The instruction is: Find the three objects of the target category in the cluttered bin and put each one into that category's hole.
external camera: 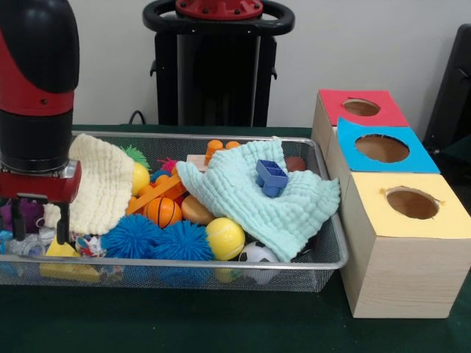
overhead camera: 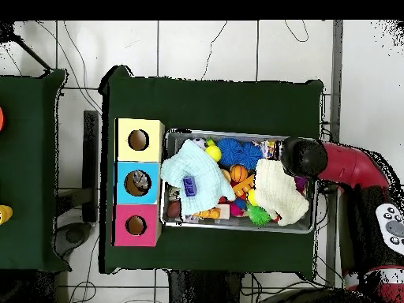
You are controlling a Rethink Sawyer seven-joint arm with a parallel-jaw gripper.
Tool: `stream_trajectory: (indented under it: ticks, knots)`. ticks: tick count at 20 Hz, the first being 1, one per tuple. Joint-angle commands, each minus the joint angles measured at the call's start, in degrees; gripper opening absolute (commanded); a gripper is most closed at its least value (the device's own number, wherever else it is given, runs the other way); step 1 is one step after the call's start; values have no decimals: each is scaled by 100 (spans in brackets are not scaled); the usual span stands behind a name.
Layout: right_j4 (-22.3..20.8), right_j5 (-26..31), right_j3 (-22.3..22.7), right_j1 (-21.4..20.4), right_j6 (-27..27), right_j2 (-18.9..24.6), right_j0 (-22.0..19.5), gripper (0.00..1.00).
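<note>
At the far left, the jaws are lowered into the left end of the cluttered bin (external camera: 221, 262). They are seen spread and released, with nothing clasped between them. Just below them and to their left lies a pale, clear shape (external camera: 20, 247). It may be 1 of the 3 water bottles, but this cannot be told for certain. No other bottle is seen, so the rest are judged to be buried.

A purple toy (external camera: 23, 212) sits to the left of the jaws and a yellow block (external camera: 62, 251) is almost touching their right tip. If the jaws are closed here, the block could be pinched instead, or a thin bottle could be crushed or squirted aside.

Just right of the jaws, a cream cloth (external camera: 99, 184) is draped over the clutter. Its edge could be snagged and dragged up, so that toys are spilled onto the bench (external camera: 184, 323).

Further right, 2 blue spiky balls (external camera: 158, 239) could be mistaken for the blue-banded targets. Beyond them, a mint cloth (external camera: 257, 195) with a blue block (external camera: 271, 176) on top may hide bottles.

Well to the right of the jaws stand 3 wooden boxes, topped red (external camera: 335, 103), blue (external camera: 349, 136) and yellow (external camera: 368, 209). Which hole is meant is not shown, so a wrong drop is possible.
</note>
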Motion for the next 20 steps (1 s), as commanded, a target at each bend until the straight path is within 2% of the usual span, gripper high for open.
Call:
stream_trajectory:
  ticks: [1,7,20]
  knots:
    - [60,44,116,169,228,78,-63,100]
    - [67,98,-101,348,156,116,-80,100]
    - [60,273,-276,302,-32,139,-107,100]
